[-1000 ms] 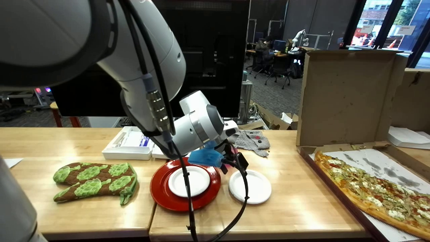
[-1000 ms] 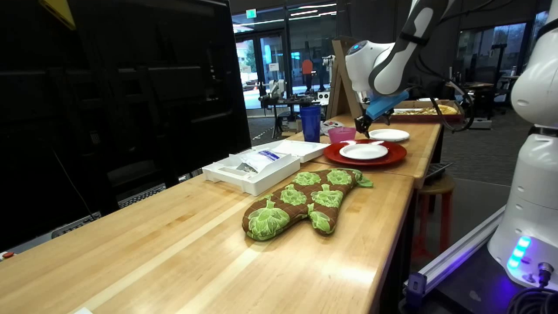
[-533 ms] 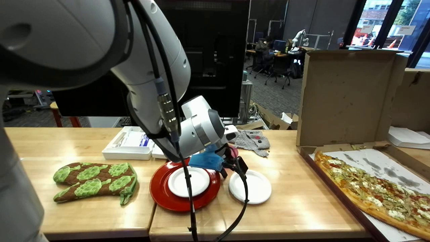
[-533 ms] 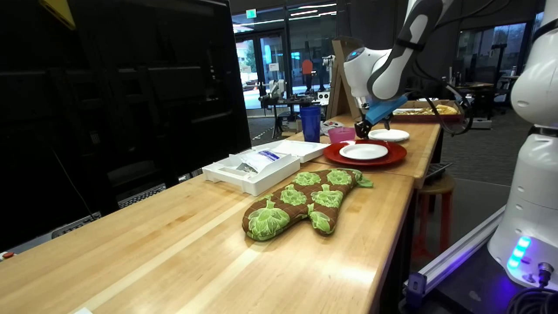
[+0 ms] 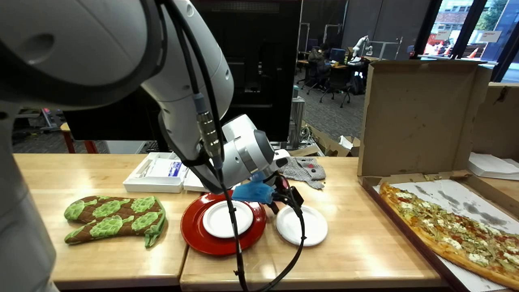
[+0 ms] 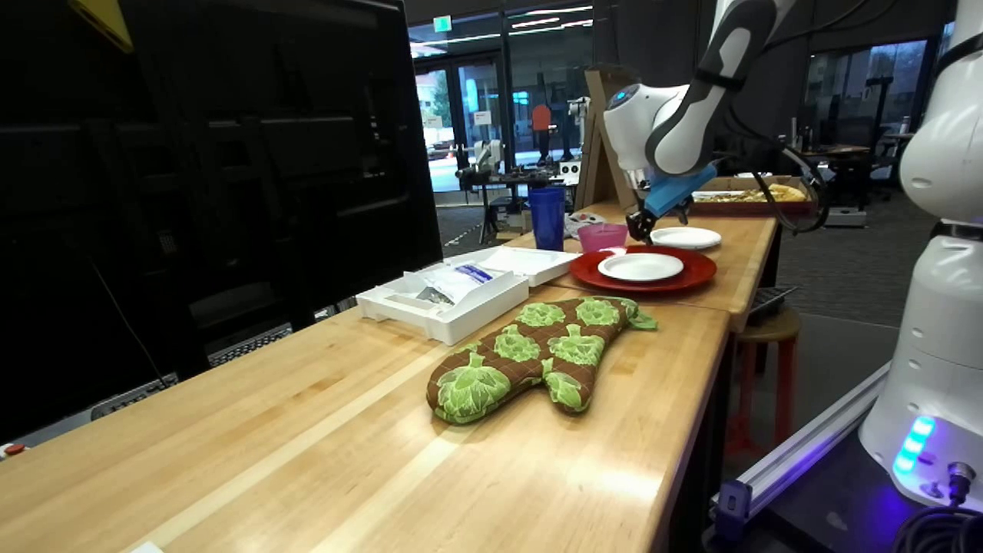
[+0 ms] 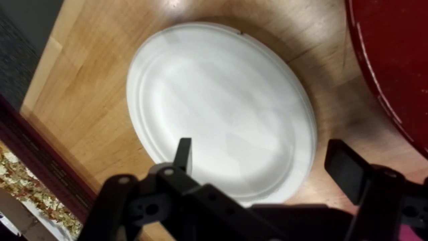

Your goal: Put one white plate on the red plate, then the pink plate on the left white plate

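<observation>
A white plate [image 5: 219, 221] lies flat on the red plate [image 5: 194, 231]. Another white plate [image 5: 313, 227] rests directly on the table; which of the two is "the left white plate" I cannot tell. My gripper [image 6: 642, 229] is low over the table near the red plate's far edge. In the wrist view, my gripper [image 7: 262, 157] stands open and holds nothing. One finger [image 7: 182, 154] overlaps the table's white plate [image 7: 214, 100], while the opposite finger [image 7: 347, 167] is beyond its rim. The pink plate [image 6: 603, 236] sits behind the red one, mostly hidden by the gripper in an exterior view.
A blue cup [image 6: 547, 219] stands close to the pink plate. Nearby are a white open box [image 5: 154, 184], an oven mitt [image 5: 115, 219] and a grey cloth [image 5: 302, 170]. An upright pizza box lid [image 5: 421, 117] rises beside the pizza [image 5: 454, 231].
My gripper has shifted slightly away from the red plate, toward the white plate on the table, and come down a little. The jaws have stayed open, and the plates lie as before.
</observation>
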